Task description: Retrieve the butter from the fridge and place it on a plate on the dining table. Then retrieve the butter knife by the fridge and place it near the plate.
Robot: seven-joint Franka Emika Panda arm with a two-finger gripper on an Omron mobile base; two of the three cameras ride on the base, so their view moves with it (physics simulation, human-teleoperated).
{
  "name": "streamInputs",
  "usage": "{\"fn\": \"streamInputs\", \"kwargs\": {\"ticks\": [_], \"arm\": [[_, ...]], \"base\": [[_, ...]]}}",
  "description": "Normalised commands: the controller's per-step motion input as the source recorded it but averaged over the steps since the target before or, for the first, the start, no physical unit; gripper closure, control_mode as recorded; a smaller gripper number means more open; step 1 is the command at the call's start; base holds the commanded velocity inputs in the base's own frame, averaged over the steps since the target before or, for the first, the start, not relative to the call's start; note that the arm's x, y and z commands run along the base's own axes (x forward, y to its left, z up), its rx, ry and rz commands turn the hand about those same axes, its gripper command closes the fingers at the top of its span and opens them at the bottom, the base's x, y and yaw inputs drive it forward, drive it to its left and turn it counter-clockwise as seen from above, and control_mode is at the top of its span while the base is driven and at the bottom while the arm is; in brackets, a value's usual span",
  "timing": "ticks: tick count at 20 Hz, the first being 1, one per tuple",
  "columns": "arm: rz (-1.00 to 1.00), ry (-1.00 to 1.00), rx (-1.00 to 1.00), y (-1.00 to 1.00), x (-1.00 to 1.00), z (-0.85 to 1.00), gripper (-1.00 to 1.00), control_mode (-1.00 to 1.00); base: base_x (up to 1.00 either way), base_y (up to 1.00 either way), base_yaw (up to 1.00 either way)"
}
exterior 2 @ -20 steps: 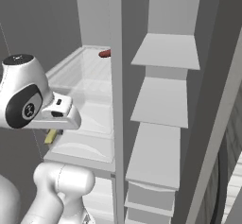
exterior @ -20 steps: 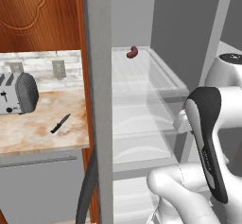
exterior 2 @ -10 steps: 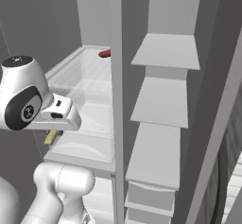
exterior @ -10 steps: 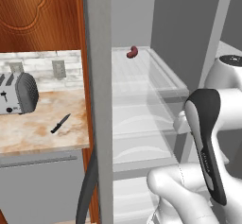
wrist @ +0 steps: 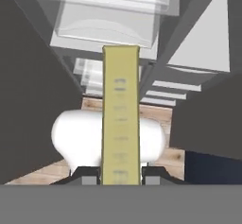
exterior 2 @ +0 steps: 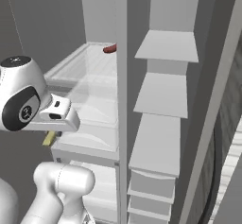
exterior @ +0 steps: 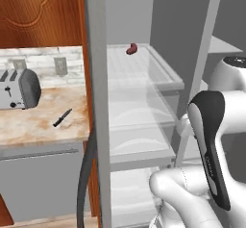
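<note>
Here, your left base view gives you what the other two do not: the marbled table (exterior: 43, 121) beside the open fridge (exterior: 96, 102), with the butter knife (exterior: 62, 118) lying flat on it, black handle toward the lower left and blade toward the upper right, well apart from a grey toaster (exterior: 19, 88) near the wall. That view and the right base view both show you a small dark red item (exterior: 131, 49) at the back of the upper fridge shelf (exterior 2: 90, 64). The right base view adds the narrow shelves (exterior 2: 165, 95) stacked on the right, and a pale yellow end of the butter (exterior 2: 49, 138) peeking out below the white hand, in front of the lower fridge shelves. Your hand view is where the grip reads clearly: the pincer (wrist: 121, 176) is closed on the butter (wrist: 121, 114), with one dark fingertip (wrist: 87, 176) on each side of its near end. The stick's long axis runs straight away from the pincer, up the middle of that view, its far end pointing toward the pale fridge drawers (wrist: 108, 24). Beneath it you see wooden floor (wrist: 165, 157), so the butter hangs in the air just outside the fridge, touching no shelf.
</note>
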Motion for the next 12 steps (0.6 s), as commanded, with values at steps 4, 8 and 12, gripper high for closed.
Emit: {"fn": "streamInputs", "kwargs": {"ticks": [4, 8, 12], "arm": [[0.00, 0.00, 0.00, 0.00, 0.00, 0.00, 1.00, 1.00], [0.00, 0.00, 0.00, 0.00, 0.00, 0.00, 1.00, 1.00], [0.00, 0.00, 0.00, 0.00, 0.00, 0.00, 1.00, 1.00]], "base": [[-0.83, 0.19, 0.01], [-0.95, 0.05, 0.08], [-0.89, -0.01, 0.24]]}}
